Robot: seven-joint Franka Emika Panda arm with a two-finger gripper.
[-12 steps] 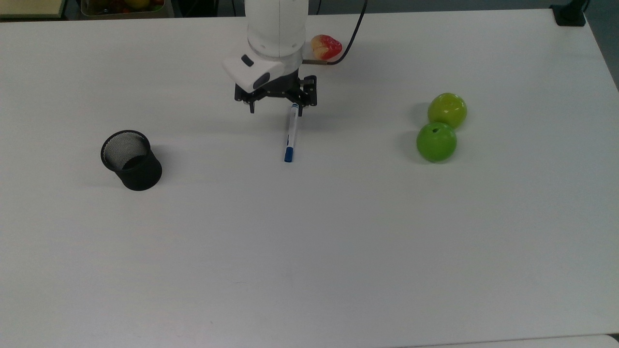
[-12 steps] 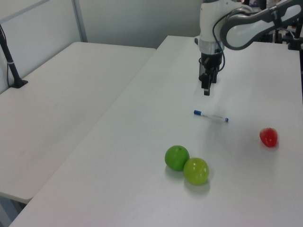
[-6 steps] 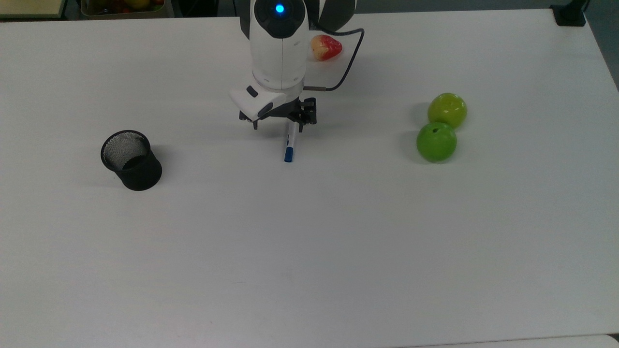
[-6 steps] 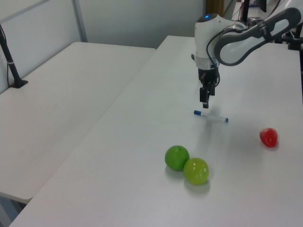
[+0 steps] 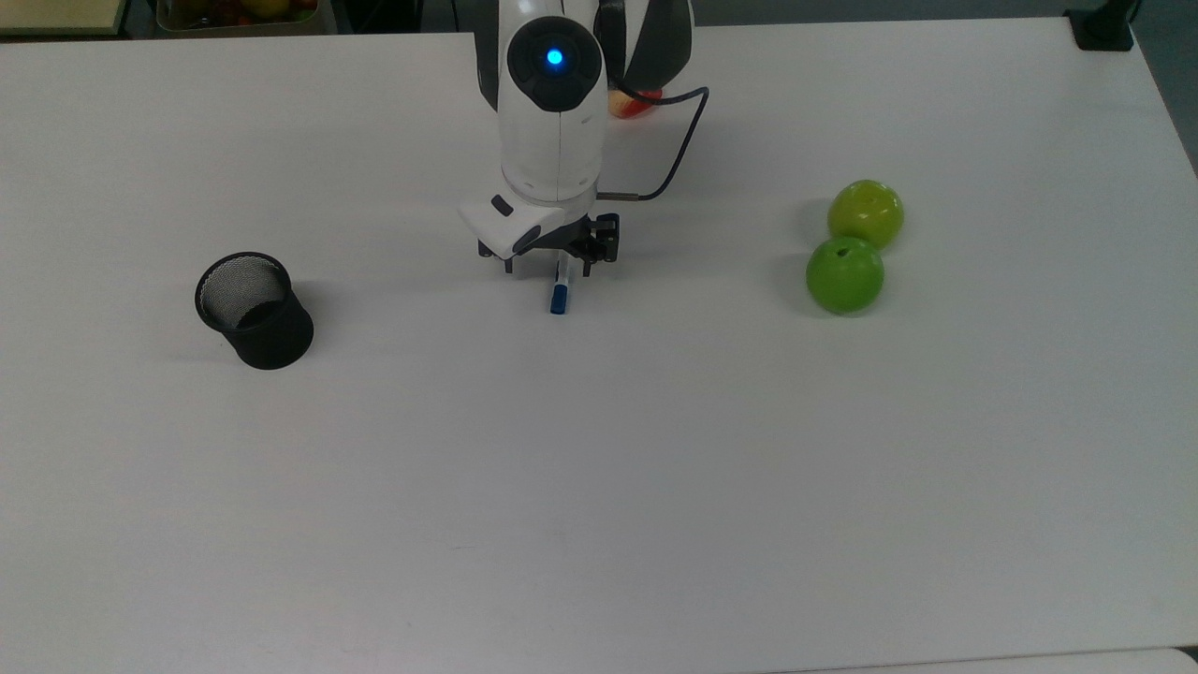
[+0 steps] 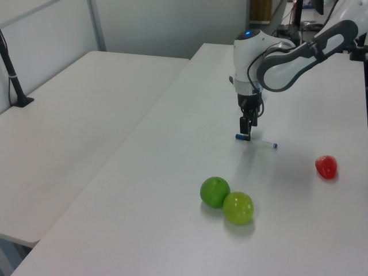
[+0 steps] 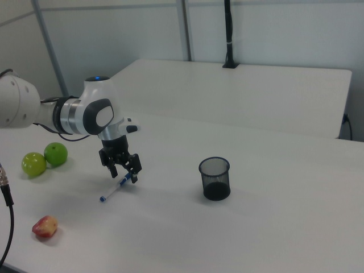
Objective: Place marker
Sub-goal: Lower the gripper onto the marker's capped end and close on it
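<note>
Top view: slim white marker (image 5: 560,286) lying flat on the matte white table (image 5: 655,468), blue cap toward the bottom of the top view, upper barrel hidden under the black two-finger gripper (image 5: 552,265); fingers spread apart, one on either side of the barrel, nothing clamped as far as can be told. Glossy white arm (image 5: 552,112) with a lit blue dot on top, thin black cable looping off toward the top view's right. Black mesh cup (image 5: 253,310) — round, open-topped, upright — well apart on the top view's left. Two smooth, shiny green apples (image 5: 854,248) touching each other on the top view's right; a sliver of a red-and-yellow fruit (image 5: 629,105) peeking out behind the arm. Left view: gripper (image 6: 246,130) down low over the capped end of the marker (image 6: 257,141), small blue tip at the far end pointing to the left view's right; apples (image 6: 226,199) near the front, red fruit (image 6: 326,167) on the left view's right; a second plain white table beside the first, grey partition wall behind, a black pole clamped at the left view's left. Right view: gripper (image 7: 126,171) with fingers parted, straddling the marker (image 7: 115,188), which lies slanted on the tabletop; mesh cup (image 7: 215,178) standing on the right view's right, apples (image 7: 44,159) on the right view's left, red fruit (image 7: 45,226) near the front corner — pale panelled wall and metal posts behind.
</note>
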